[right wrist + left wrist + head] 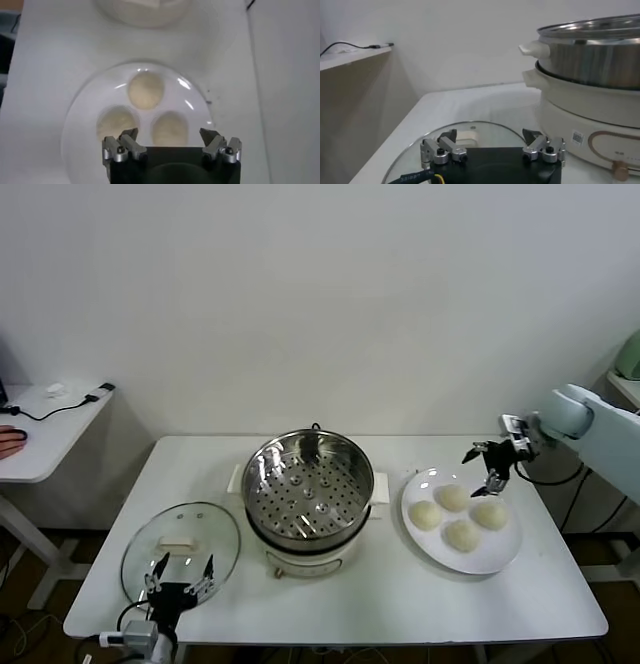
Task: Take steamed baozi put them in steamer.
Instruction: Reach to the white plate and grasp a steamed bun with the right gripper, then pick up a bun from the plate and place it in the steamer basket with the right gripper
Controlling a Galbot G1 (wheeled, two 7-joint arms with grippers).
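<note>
Several cream-white steamed baozi (452,497) lie on a white plate (495,556) to the right of the steamer (308,484). The steamer is a shiny steel pot with a bare perforated tray, standing on a cream base at the table's middle. My right gripper (482,471) hovers open over the plate's far edge. In the right wrist view the right gripper (169,137) is open well above the plate, with two baozi just ahead of its fingers and a third beyond them. My left gripper (182,572) is open and empty near the front left, above the glass lid (175,529).
In the left wrist view the left gripper (490,140) sits low over the lid (485,131), with the steamer's base (590,115) close by. A side desk (50,429) with a cable stands at the far left. A wall rises behind the table.
</note>
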